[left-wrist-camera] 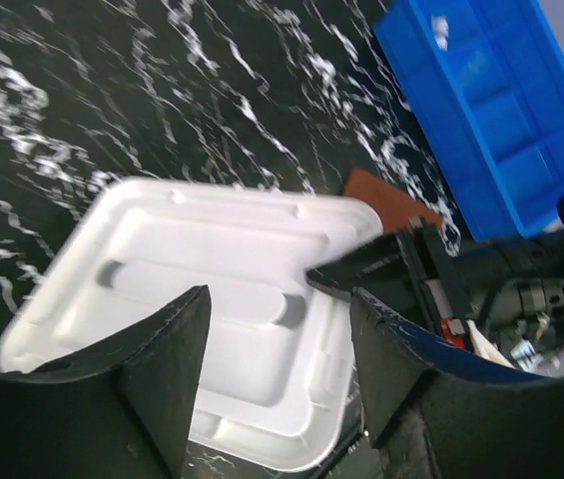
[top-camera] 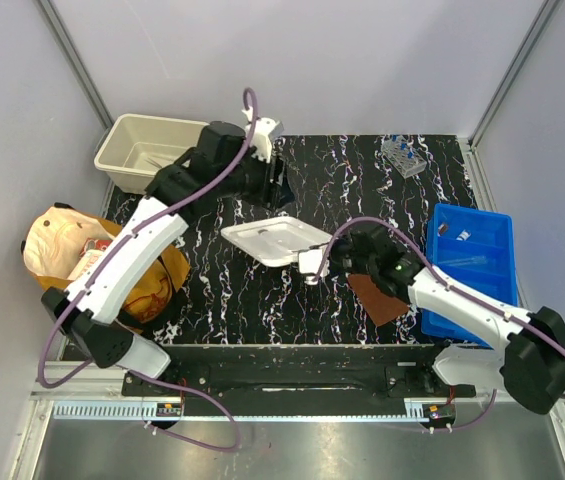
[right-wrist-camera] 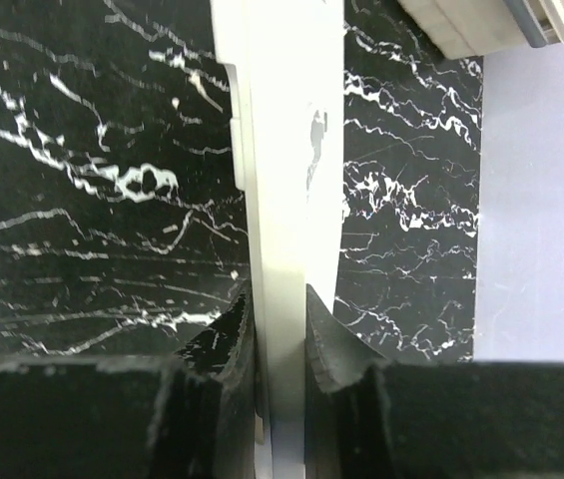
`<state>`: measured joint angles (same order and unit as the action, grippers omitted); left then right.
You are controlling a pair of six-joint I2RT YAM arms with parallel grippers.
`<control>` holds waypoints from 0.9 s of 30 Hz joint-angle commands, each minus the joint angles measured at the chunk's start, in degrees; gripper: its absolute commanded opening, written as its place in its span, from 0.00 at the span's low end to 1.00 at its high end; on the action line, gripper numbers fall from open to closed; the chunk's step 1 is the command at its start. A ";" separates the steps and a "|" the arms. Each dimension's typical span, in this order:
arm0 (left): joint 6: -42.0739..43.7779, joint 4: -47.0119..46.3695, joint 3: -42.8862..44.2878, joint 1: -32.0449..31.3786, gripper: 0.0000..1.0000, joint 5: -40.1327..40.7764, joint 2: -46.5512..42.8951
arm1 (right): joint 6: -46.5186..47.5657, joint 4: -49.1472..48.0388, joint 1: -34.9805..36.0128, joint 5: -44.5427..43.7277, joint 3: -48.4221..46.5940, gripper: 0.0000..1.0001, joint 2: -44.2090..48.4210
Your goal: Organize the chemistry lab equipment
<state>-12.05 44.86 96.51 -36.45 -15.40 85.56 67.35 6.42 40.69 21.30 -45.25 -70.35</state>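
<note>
Right tool (right-wrist-camera: 280, 319): jaws are clamped on the near edge of the white tray (right-wrist-camera: 286, 150). The rim is seen edge-on between the two pads, and contact is seen on both sides. In the top view the tray is gripped at its near right corner and is held tilted over the middle of the tabletop (top-camera: 362, 200).

Left tool (left-wrist-camera: 282, 339): jaws are apart and nothing is seen between them. The tray is seen past the fingertips in the left wrist view, with its moulded recesses facing the camera. In the top view this tool is placed at the far side of the tray, near it. Whether it touches the tray cannot be told.

A brown flat sheet (top-camera: 380, 298) is laid on the tabletop just right of the right tool, beside the blue bin (top-camera: 467, 212).

Lab equipment:
- A few small pale pieces (top-camera: 462, 235) are seen in the blue bin's far compartments, well apart from both tools. Their type is too small to tell.
- A small clear tube rack (top-camera: 404, 156) with blue-tipped bits is placed at the far right of the tabletop, well away from both tools.
- Thin sticks (top-camera: 157, 157) are faintly seen inside the beige bin (top-camera: 122, 140) at the far left, beside the left arm.

A tan paper bag (top-camera: 62, 240) is placed at the left edge.
</note>
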 commanded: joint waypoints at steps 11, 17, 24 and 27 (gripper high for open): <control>3.79 0.75 2.89 1.90 0.66 33.05 -8.39 | -83.21 -18.39 0.80 -16.63 2.12 0.00 8.48; 6.43 2.59 5.70 5.67 0.68 40.88 -4.10 | -102.49 -18.19 0.62 -16.72 -1.33 0.00 3.99; 6.87 4.79 10.36 15.43 0.68 36.06 5.66 | -102.96 -13.19 0.71 -33.31 -0.54 0.00 12.85; 7.04 6.37 13.78 19.64 0.68 34.30 10.84 | -101.46 -13.18 0.62 -38.69 1.74 0.00 19.00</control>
<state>-6.24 49.17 105.56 -21.10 20.23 91.68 -33.06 -3.33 41.21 -5.69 -43.66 -60.36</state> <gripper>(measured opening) 0.678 0.217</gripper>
